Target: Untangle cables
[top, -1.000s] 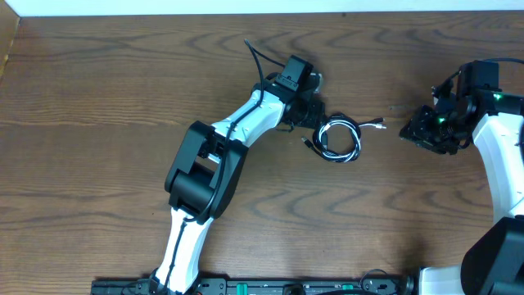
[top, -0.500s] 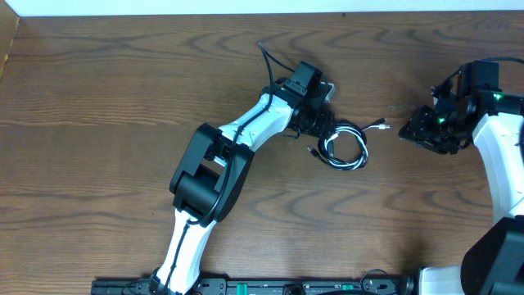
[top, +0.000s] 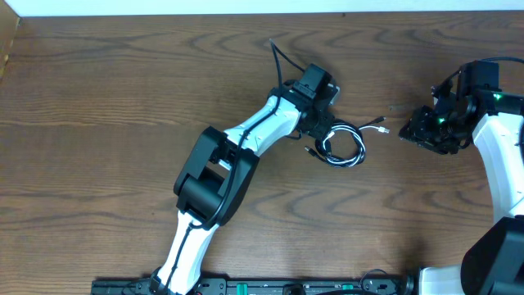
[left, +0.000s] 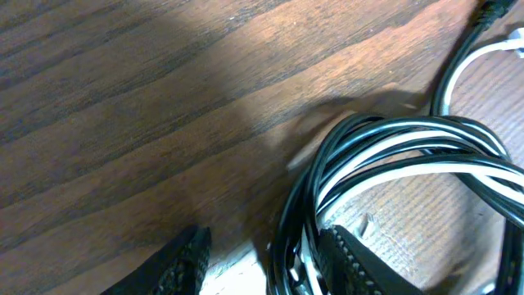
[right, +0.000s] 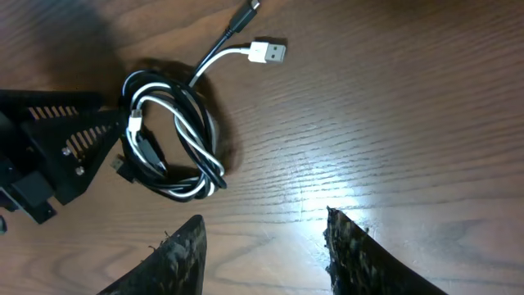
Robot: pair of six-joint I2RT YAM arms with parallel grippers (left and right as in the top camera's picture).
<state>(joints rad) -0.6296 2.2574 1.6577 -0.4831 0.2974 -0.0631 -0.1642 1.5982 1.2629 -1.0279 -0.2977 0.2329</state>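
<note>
The coiled black-and-white thin cables (left: 393,152) run off the left wrist view's right and bottom edges. Overhead, the left arm's wrist covers its black fingers (left: 178,266); the wrist view's bottom edge cuts them to tips.

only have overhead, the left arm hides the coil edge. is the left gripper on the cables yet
Observer: Left wrist view: the left gripper is open, edge strands of the cable bundle between its fingers, not pinched.
Operator: right one holding anything
Observer: No, the right gripper is open and empty, apart from the bundle.
Operator: what are the loose ends
Observer: A metal-tipped white plug beside a black plug.
</note>
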